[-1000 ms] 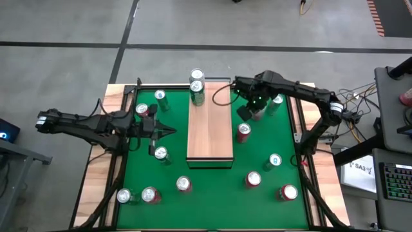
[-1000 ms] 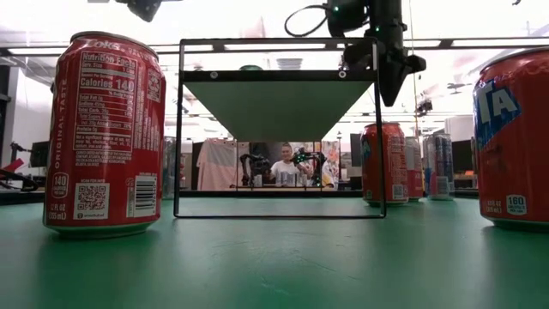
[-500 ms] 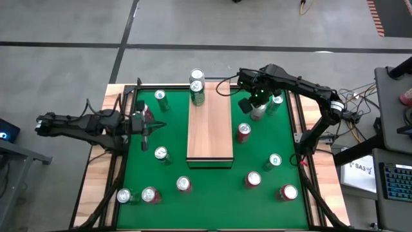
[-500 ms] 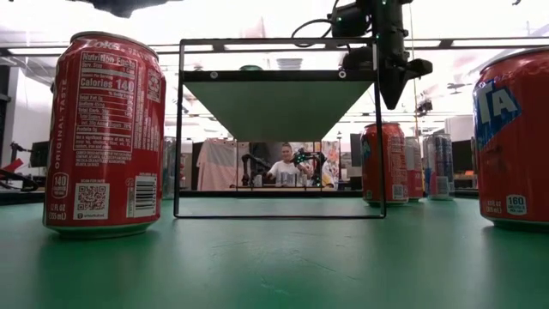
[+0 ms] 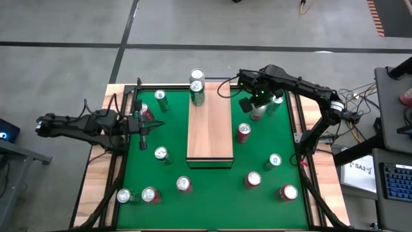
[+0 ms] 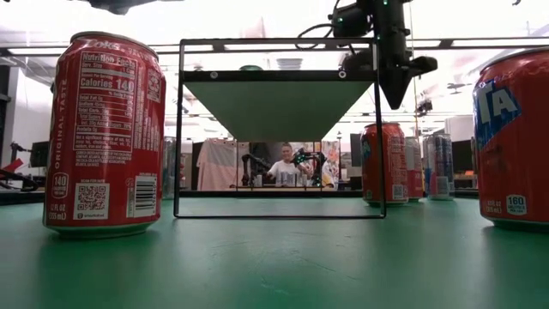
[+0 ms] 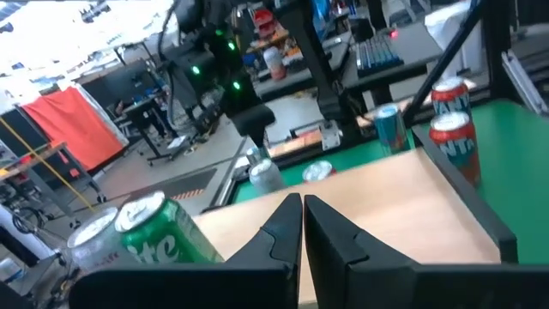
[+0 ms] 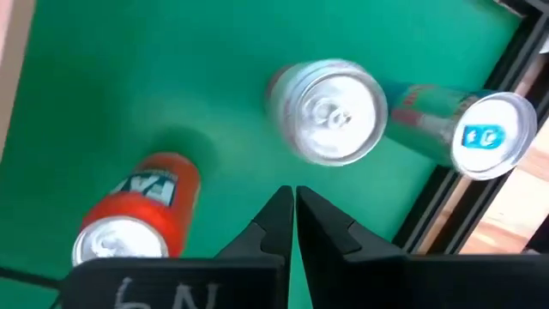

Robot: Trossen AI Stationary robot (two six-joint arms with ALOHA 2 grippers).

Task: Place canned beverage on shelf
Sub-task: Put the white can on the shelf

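Note:
The shelf (image 5: 209, 129) is a long wooden board on a dark frame (image 6: 279, 129) in the middle of the green table. A silver can (image 5: 196, 76) and a green can (image 5: 197, 93) stand on its far end. Other cans stand upright around it. My left gripper (image 5: 156, 127) is shut and empty, level, left of the shelf and pointing at it; its wrist view shows its fingers (image 7: 302, 210) facing the board. My right gripper (image 5: 256, 109) is shut and empty, pointing down above a silver-topped can (image 8: 330, 110) right of the shelf's far end.
Near my right gripper stand a can with a blue tab (image 8: 480, 133) and a red can (image 8: 137, 219). Near my left gripper are a red can (image 5: 147, 113) and another can (image 5: 161, 153). Several more cans stand along the near edge (image 5: 183, 184). A person shows beyond the table (image 6: 283, 163).
My left gripper has drawn back from the shelf toward the table's left edge, rolling somewhat, and stays shut. My right gripper has shifted a little toward the table's right edge, rolling about its downward axis, also still shut. No can has moved.

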